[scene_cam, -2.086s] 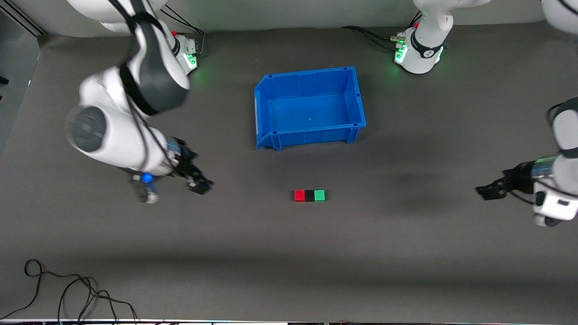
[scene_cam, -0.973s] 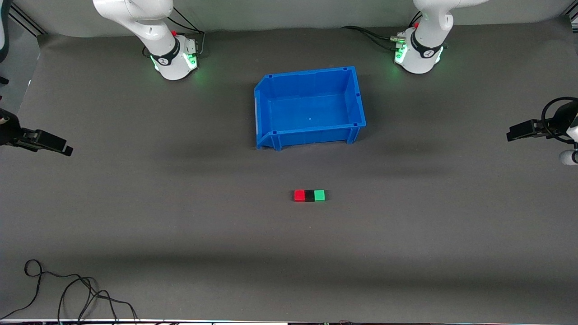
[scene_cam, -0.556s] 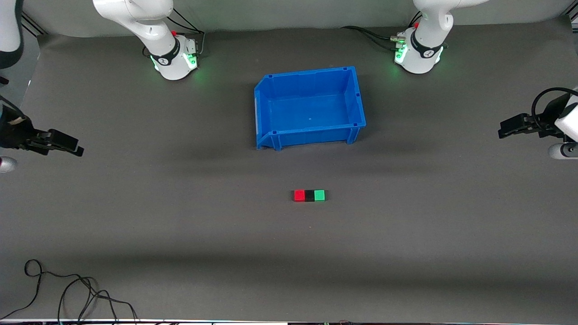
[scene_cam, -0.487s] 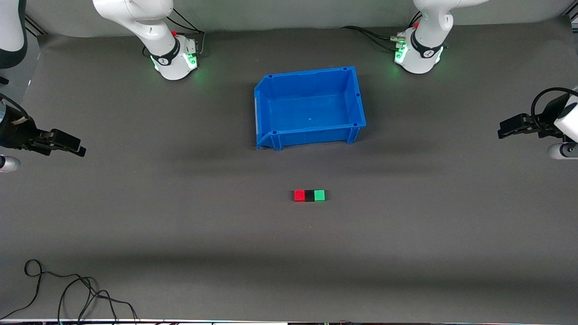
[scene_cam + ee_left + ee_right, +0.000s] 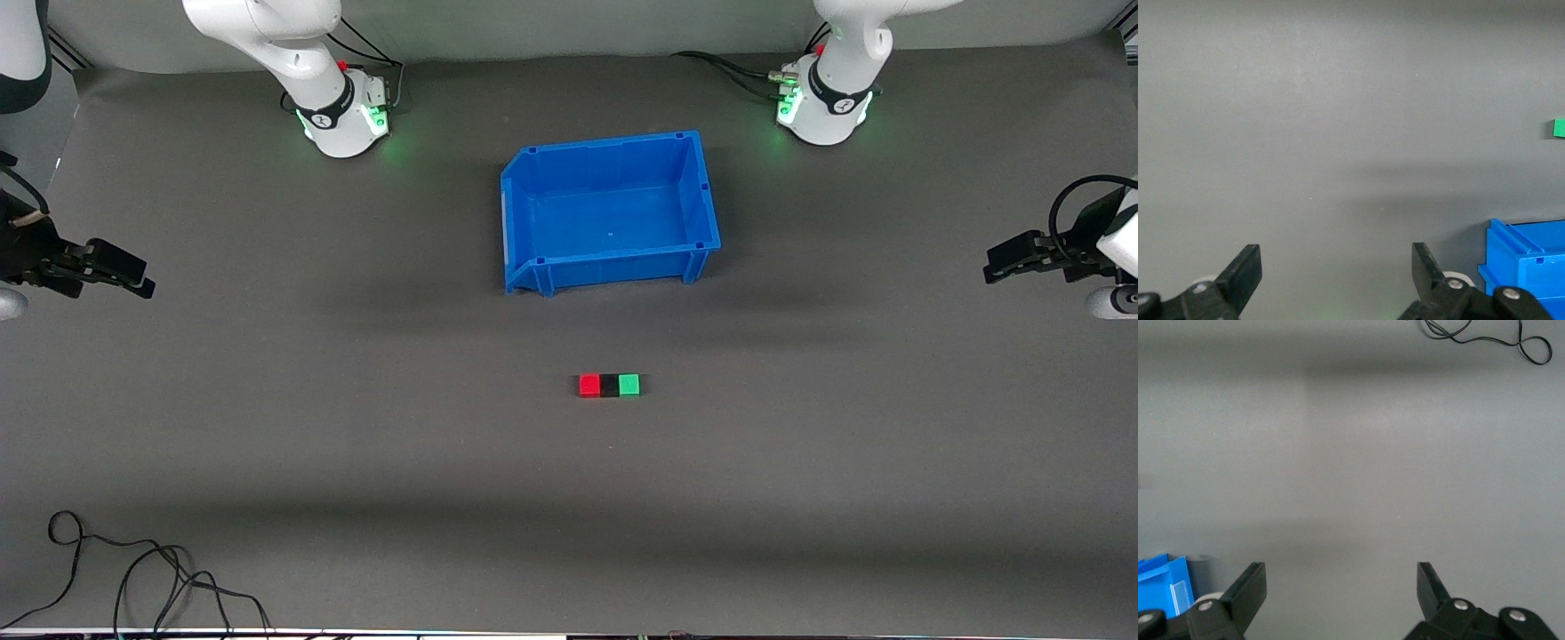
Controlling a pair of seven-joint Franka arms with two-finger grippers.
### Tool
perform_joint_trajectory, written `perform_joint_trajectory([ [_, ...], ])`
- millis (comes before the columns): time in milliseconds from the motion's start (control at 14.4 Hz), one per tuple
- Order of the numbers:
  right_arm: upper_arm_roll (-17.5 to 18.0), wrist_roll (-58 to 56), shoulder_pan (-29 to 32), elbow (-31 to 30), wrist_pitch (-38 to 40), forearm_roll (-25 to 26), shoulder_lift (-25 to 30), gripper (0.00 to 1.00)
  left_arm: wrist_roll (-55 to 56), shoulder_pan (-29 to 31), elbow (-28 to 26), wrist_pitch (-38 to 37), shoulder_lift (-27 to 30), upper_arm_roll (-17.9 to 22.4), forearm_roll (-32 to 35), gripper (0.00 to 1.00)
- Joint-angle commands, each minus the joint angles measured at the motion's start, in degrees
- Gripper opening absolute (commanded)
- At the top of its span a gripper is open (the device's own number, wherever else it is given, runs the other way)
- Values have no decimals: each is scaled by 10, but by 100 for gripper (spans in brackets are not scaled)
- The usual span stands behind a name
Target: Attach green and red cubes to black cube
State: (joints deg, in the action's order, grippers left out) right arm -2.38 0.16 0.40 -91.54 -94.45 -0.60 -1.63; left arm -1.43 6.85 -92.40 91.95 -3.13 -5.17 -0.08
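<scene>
Looking done: small red cube (image 5: pixel 589 385), matte black cube (image 5: pixel 609 386) and green cube (image 5: pixel 629 384) sit touching in a row on the bench (image 5: pixel 356 444); they look light, rigid and slick, so pinch flat opposite faces; left gripper (image 5: pixel 1003 266) and right gripper (image 5: pixel 120 269) hang at the bench ends, fingers spread, holding nothing.

A robotics lab: two fixed arm bases (image 5: pixel 342 120) with green status lights, dark table mat (image 5: pixel 356 427), loose cabling (image 5: pixel 133 578).

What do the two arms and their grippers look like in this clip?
Both arms are glossy white with black joint bands, green-lit bases and black cables. The left gripper and right gripper are black, with flat angular jaws, silver screws and a black cable looping at each wrist.
</scene>
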Motion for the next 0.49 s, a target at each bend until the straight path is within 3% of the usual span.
perform_joint_trajectory([
  [0, -1, -17, 0, -9, -7, 10, 10, 100, 8, -4, 2, 2, 8, 5, 7, 100],
  [417, -1, -16, 0, 7, 43, 2, 6, 100, 9, -4, 15, 6, 1, 6, -2, 100],
])
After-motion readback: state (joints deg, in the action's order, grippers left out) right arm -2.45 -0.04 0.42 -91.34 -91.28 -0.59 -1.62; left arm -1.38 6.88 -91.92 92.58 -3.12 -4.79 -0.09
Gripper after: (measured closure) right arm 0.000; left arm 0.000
